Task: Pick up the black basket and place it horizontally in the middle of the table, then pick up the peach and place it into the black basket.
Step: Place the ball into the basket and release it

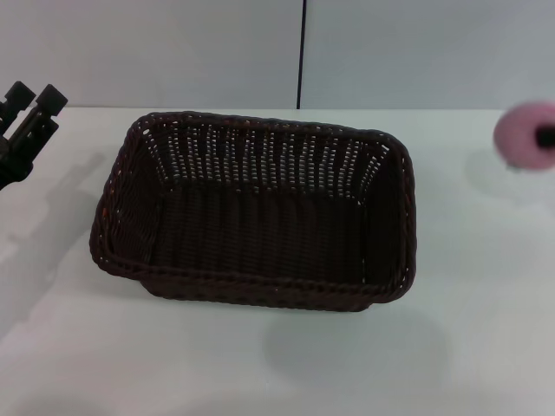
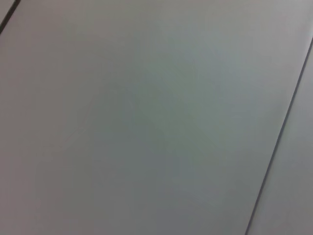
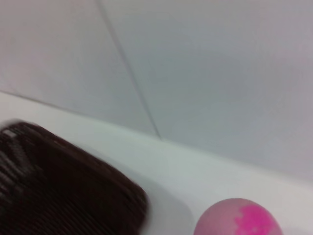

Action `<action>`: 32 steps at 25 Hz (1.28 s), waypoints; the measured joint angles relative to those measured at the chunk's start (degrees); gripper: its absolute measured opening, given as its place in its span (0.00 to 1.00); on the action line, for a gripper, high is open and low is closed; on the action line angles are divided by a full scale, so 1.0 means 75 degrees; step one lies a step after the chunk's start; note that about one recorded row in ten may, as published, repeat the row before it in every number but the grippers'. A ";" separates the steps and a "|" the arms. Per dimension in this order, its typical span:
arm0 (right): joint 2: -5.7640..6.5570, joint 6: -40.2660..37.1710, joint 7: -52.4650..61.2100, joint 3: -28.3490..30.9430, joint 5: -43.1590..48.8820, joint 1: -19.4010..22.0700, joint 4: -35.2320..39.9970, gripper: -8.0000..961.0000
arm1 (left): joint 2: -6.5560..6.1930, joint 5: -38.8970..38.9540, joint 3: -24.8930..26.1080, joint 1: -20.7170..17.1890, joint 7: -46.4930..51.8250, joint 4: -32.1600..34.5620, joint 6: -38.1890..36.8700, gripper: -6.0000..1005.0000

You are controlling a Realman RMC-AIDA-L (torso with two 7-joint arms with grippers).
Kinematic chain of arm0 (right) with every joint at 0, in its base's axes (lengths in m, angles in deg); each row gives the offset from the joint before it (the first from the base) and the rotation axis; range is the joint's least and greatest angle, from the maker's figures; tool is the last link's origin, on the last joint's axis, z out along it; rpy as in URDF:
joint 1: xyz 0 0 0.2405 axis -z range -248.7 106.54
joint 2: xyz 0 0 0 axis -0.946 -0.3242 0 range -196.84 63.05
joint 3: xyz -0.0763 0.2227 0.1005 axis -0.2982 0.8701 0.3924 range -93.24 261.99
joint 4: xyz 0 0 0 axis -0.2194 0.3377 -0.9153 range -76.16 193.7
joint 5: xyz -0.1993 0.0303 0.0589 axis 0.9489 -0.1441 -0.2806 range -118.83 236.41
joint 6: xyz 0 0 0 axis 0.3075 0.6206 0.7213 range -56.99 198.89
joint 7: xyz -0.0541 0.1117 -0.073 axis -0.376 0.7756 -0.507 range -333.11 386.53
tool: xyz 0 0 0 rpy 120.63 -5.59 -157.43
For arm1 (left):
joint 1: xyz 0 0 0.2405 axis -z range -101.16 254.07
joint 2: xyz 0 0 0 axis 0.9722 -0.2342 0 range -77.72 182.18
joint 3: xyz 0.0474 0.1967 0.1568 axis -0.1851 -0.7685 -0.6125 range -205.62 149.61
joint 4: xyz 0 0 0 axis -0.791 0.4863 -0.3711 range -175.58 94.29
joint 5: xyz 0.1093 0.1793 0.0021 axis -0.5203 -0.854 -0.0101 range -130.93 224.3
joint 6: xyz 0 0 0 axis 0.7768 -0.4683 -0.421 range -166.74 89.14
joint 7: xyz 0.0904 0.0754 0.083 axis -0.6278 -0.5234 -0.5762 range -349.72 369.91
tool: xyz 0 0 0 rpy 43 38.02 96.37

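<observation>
Centrally, black basket (image 1: 260,212) occupies white table (image 1: 486,329).

dark woven basket (image 1: 260,217), pink peach (image 1: 523,135)

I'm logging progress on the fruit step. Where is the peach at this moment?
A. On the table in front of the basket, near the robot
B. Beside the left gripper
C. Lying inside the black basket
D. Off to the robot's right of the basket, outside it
D: in the head view the peach sits at the far right edge, apart from the black basket, whose inside holds nothing.
</observation>
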 joint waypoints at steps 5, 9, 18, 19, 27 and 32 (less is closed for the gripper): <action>0.0004 -0.0505 0.0299 -0.0734 -0.1647 -0.0110 0.1185 0.13 | -0.0001 -0.0002 -0.0007 -0.0054 0.0047 0.0001 -0.0055 0.64; -0.0007 -0.0170 0.0298 -0.1681 -0.1939 -0.0402 0.0628 0.08 | -0.0001 -0.0001 -0.0007 -0.0069 0.0051 -0.0002 -0.0078 0.64; -0.0010 0.1347 -0.0305 -0.3400 -0.2296 -0.1714 -0.2302 0.09 | -0.0002 -0.0002 0.0055 -0.0169 -0.0011 -0.0076 -0.0260 0.64; -0.0007 0.1368 -0.0400 -0.3481 -0.2375 -0.1827 -0.2564 0.09 | -0.0003 -0.0002 0.0045 -0.0180 -0.0035 -0.0079 -0.0263 0.64; -0.0022 0.1631 -0.0589 -0.3855 -0.2446 -0.2009 -0.2951 0.38 | -0.0017 -0.0011 0.0064 -0.0207 -0.0138 -0.0173 -0.0266 0.64; -0.0024 0.2099 -0.0950 -0.3488 -0.2569 -0.1282 -0.2502 0.60 | -0.0026 -0.0014 0.0180 -0.0257 -0.0732 -0.0198 -0.0211 0.64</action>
